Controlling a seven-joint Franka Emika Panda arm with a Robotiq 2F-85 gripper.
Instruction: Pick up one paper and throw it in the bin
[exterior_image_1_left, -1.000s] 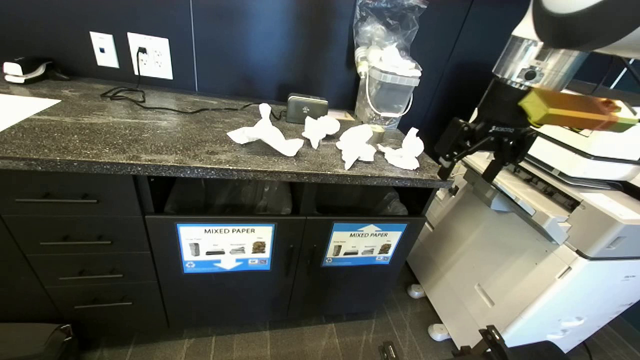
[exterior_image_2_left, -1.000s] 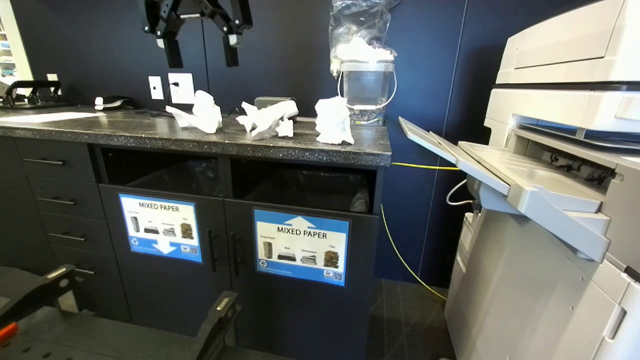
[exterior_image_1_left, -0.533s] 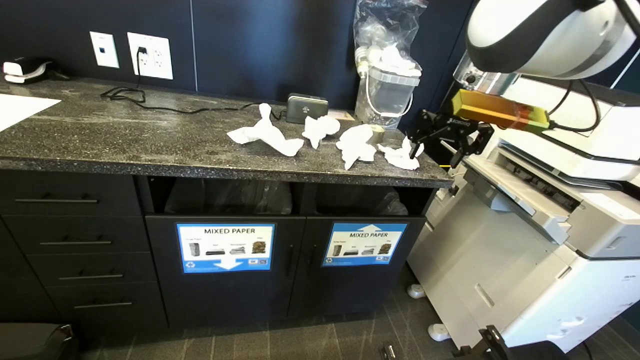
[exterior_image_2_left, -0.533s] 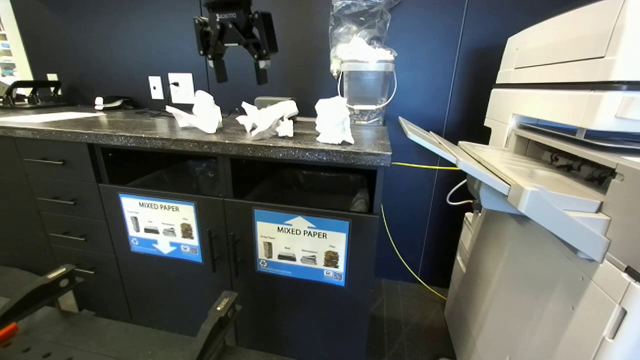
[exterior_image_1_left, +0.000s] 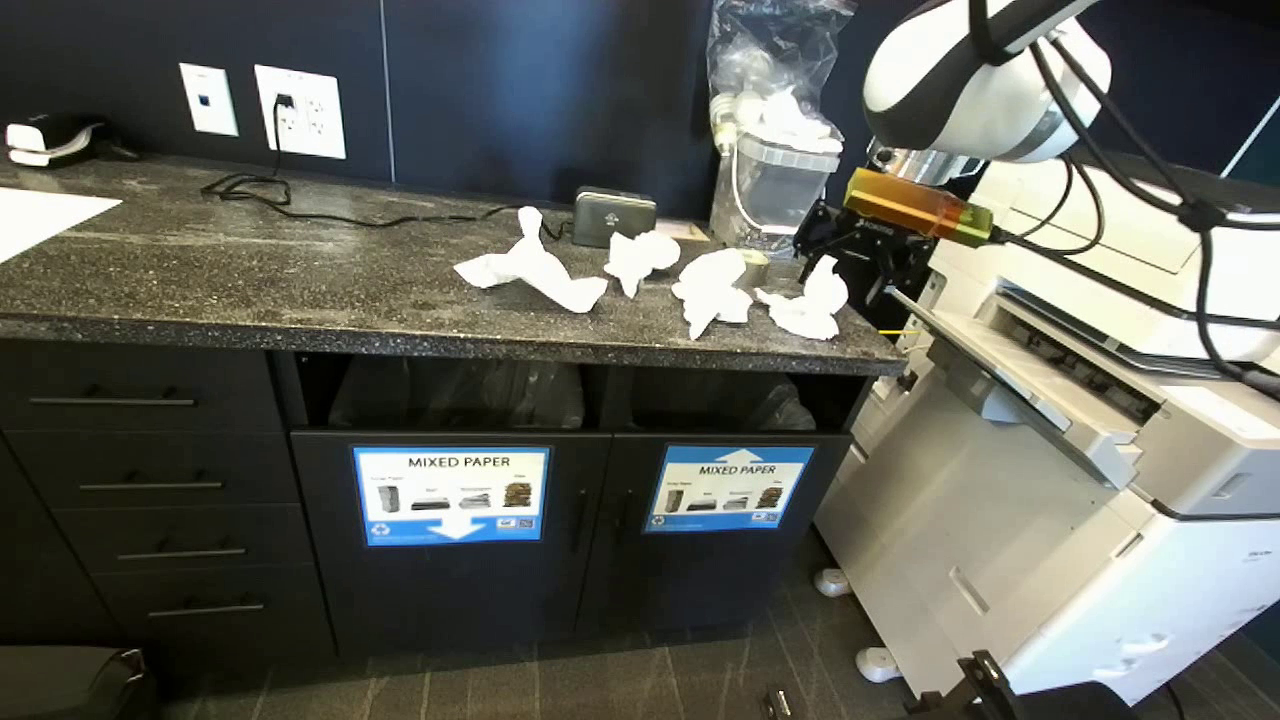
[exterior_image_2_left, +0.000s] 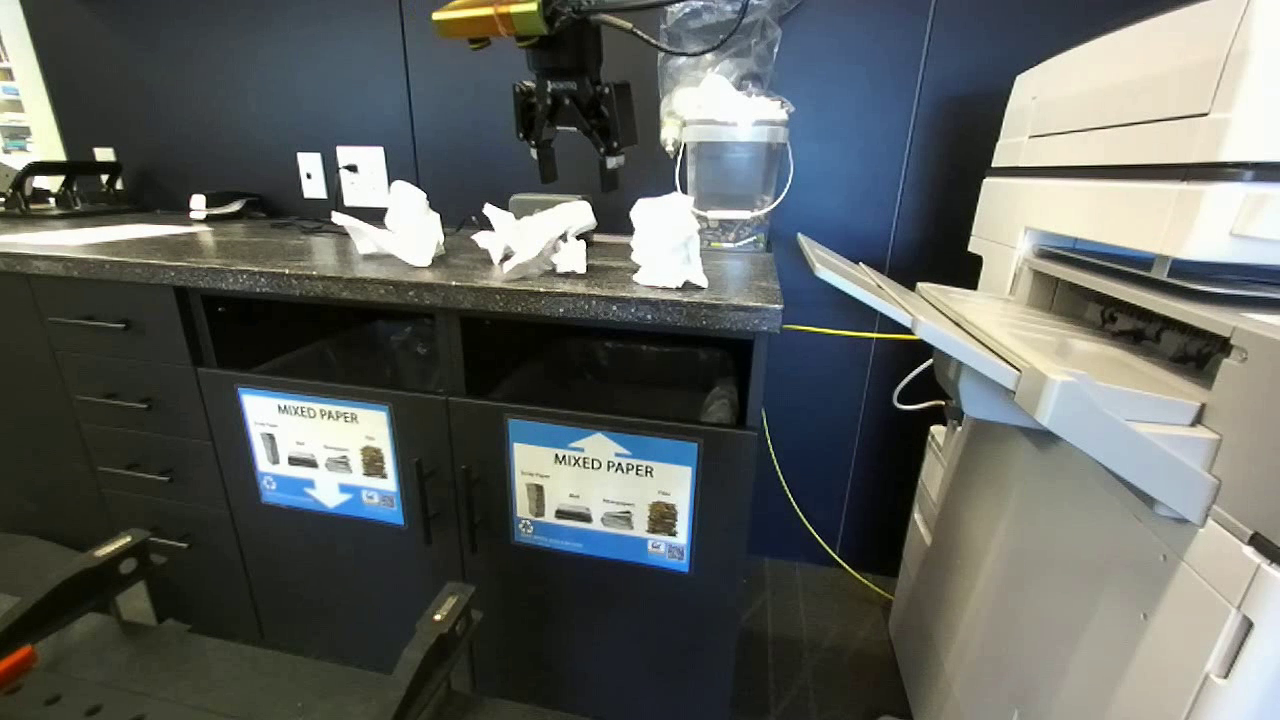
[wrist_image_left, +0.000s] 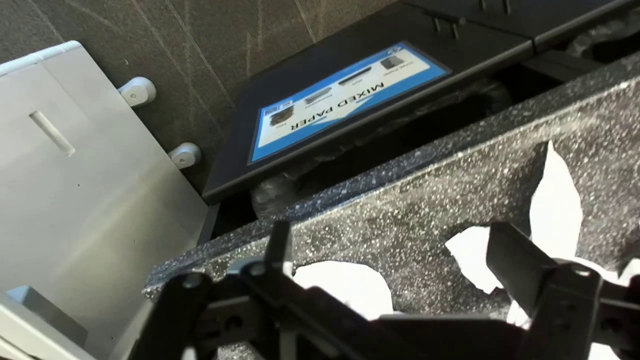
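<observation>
Several crumpled white papers lie on the dark speckled counter. In an exterior view they spread from a long one (exterior_image_1_left: 530, 262) through a small one (exterior_image_1_left: 640, 258) and a third (exterior_image_1_left: 712, 290) to one by the counter's end (exterior_image_1_left: 808, 303). My gripper (exterior_image_1_left: 840, 283) is open and empty, above the counter's end; it also hangs above the papers in an exterior view (exterior_image_2_left: 578, 180). In the wrist view a rounded paper (wrist_image_left: 345, 285) shows between the fingers near one finger, and another paper (wrist_image_left: 555, 205) lies partly behind the other finger. Lined bins (exterior_image_2_left: 620, 380) show in the cabinet openings under the counter.
A clear bucket (exterior_image_1_left: 785, 185) with a plastic bag stands at the back wall near my gripper. A small dark box (exterior_image_1_left: 615, 217) and a cable sit behind the papers. A large printer (exterior_image_1_left: 1000, 480) with a protruding tray stands beside the counter's end.
My open gripper has lowered and moved over the counter: leftward in an exterior view, rightward and down in an exterior view. The papers have not moved.
</observation>
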